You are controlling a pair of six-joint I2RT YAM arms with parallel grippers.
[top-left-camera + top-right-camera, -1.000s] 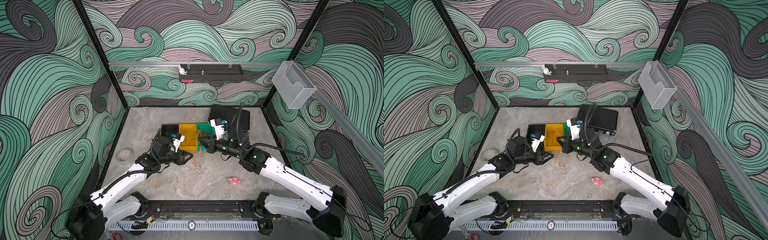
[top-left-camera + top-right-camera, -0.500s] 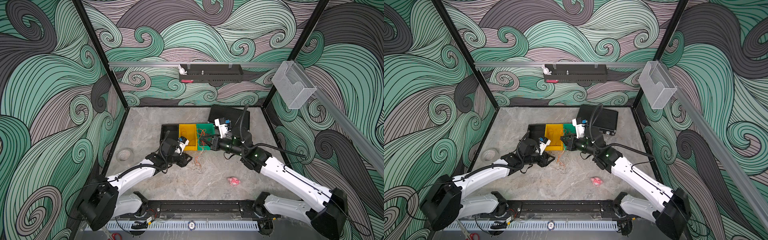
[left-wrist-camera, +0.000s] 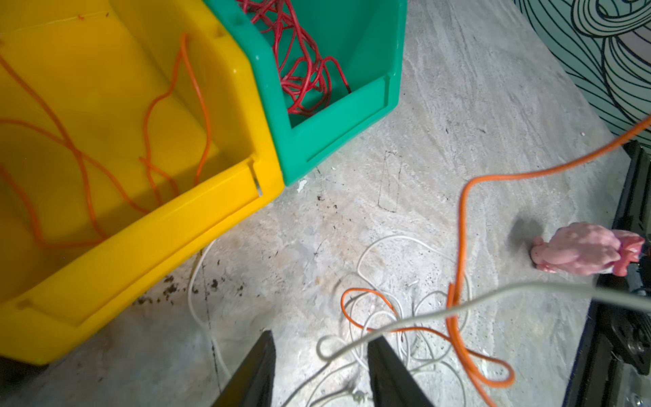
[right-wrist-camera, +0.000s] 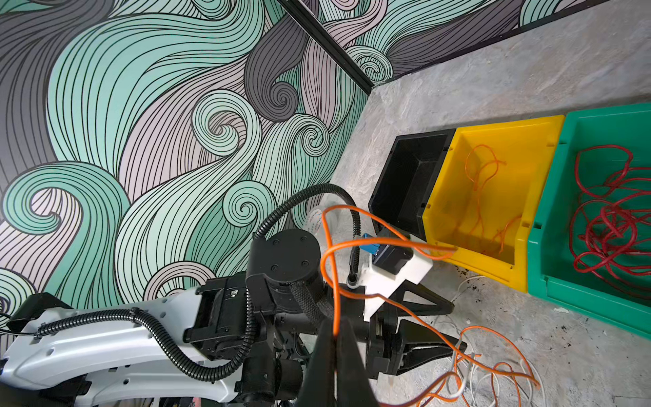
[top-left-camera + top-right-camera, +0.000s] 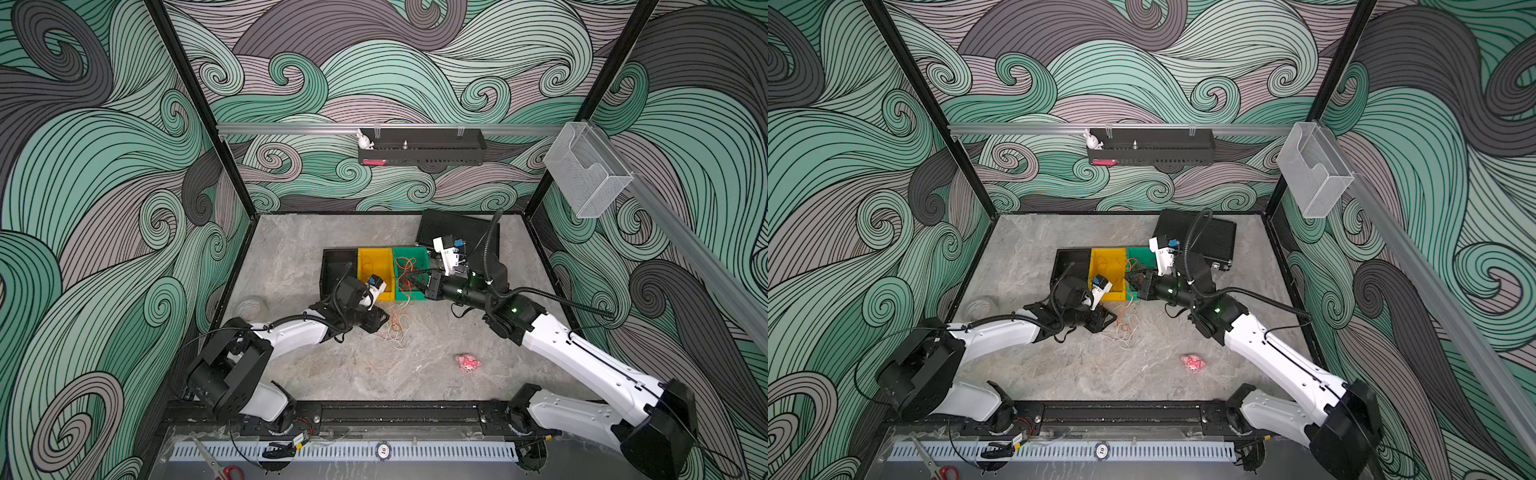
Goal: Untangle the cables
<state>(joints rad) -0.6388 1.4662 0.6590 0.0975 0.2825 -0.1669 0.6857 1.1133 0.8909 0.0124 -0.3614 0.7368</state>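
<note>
The cables are thin loose wires. A white and orange tangle (image 5: 397, 328) (image 5: 1127, 330) (image 3: 405, 317) lies on the table in front of the bins. Red cables (image 3: 303, 70) (image 4: 613, 218) fill the green bin (image 5: 415, 254) and orange strands (image 3: 88, 158) lie in the yellow bin (image 5: 376, 296). My left gripper (image 5: 380, 322) (image 3: 320, 356) is low over the tangle, open, with a white strand crossing between its fingers. My right gripper (image 5: 415, 286) (image 4: 336, 338) hangs over the green bin's front, shut on an orange cable (image 4: 331, 253) that runs down to the tangle.
A black bin (image 5: 336, 266) stands left of the yellow one. A black case (image 5: 453, 228) lies behind the bins. A pink plush toy (image 5: 468, 363) sits front right, a tape roll (image 5: 250, 307) near the left wall, and scissors (image 5: 224, 469) on the front ledge.
My left arm's rear links have swung inward and its wrist has sunk closer to the tangle, jaws slightly narrower. The right gripper has stayed shut on the orange cable, shifting slightly right.
</note>
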